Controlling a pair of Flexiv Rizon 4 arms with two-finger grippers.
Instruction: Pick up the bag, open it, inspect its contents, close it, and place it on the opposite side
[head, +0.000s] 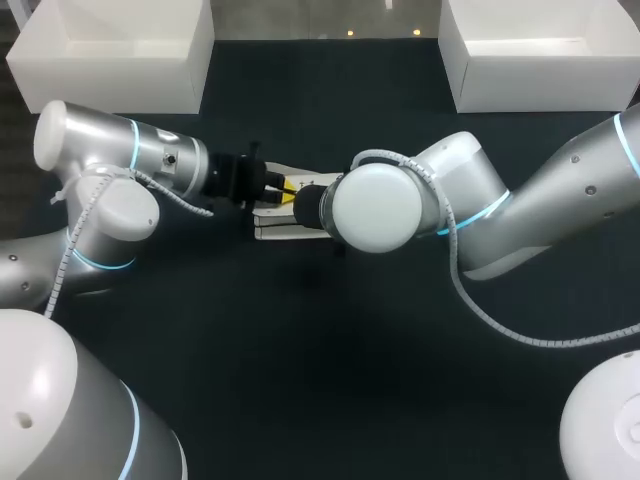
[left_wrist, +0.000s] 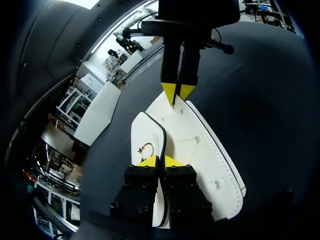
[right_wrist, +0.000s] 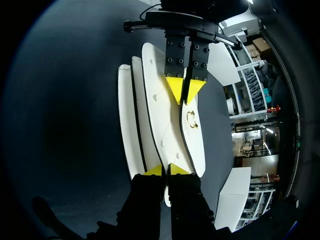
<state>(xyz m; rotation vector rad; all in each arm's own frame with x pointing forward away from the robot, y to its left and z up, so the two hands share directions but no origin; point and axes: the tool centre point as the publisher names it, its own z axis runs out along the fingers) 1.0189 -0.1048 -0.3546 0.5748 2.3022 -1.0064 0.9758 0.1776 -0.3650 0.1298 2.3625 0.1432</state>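
Observation:
A flat white bag (head: 268, 226) with stitched edges is held over the middle of the dark table between my two arms. In the left wrist view my left gripper (left_wrist: 160, 161) is shut on a thin edge of the bag (left_wrist: 205, 150), beside a flap (left_wrist: 148, 135) with a small gold clasp. My right gripper (left_wrist: 177, 93) pinches the far end. In the right wrist view the right gripper (right_wrist: 165, 169) is shut on the near edge of the bag (right_wrist: 162, 125), whose layers fan apart. The left gripper (right_wrist: 185, 90) grips the opposite end. The bag's inside is hidden.
Two white open boxes stand at the back, one at the left (head: 110, 55) and one at the right (head: 540, 55). Dark table surface (head: 330, 380) stretches in front of the arms.

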